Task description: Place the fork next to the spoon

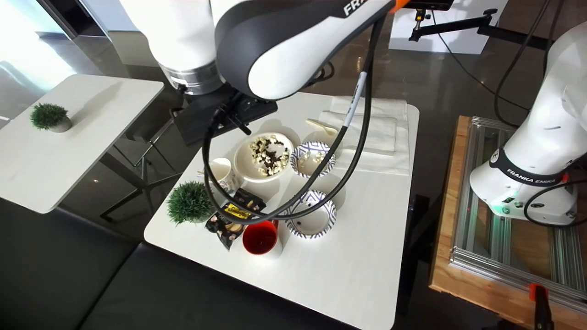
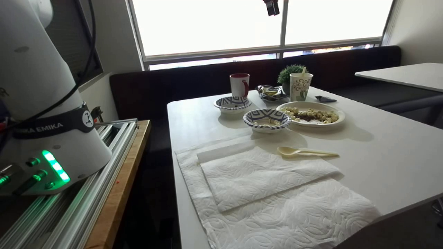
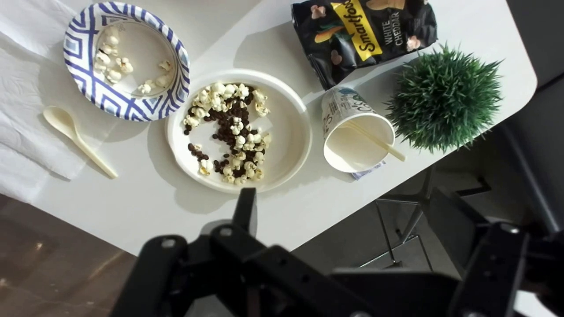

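The cream plastic spoon (image 3: 66, 123) lies at the left in the wrist view, its bowl over the paper towel and its handle tip on the table. It also shows in both exterior views (image 1: 326, 129) (image 2: 289, 151). A cream handle (image 3: 381, 143) sticks out of a patterned paper cup (image 3: 341, 108); its head is hidden, so I cannot tell whether it is the fork. The cup also shows in both exterior views (image 1: 221, 169) (image 2: 299, 84). My gripper (image 3: 343, 196) is open and empty, its fingers wide apart, high above the table. A black part of it shows at the top of an exterior view.
A white plate (image 3: 288, 132) holds popcorn and dark beans. A blue-patterned bowl (image 3: 79, 57) with popcorn stands between plate and paper towels (image 2: 263, 176). Another bowl (image 2: 232, 103), a red-and-white mug (image 2: 238, 84), a snack bag (image 3: 361, 35) and a plant (image 3: 445, 99) stand farther off.
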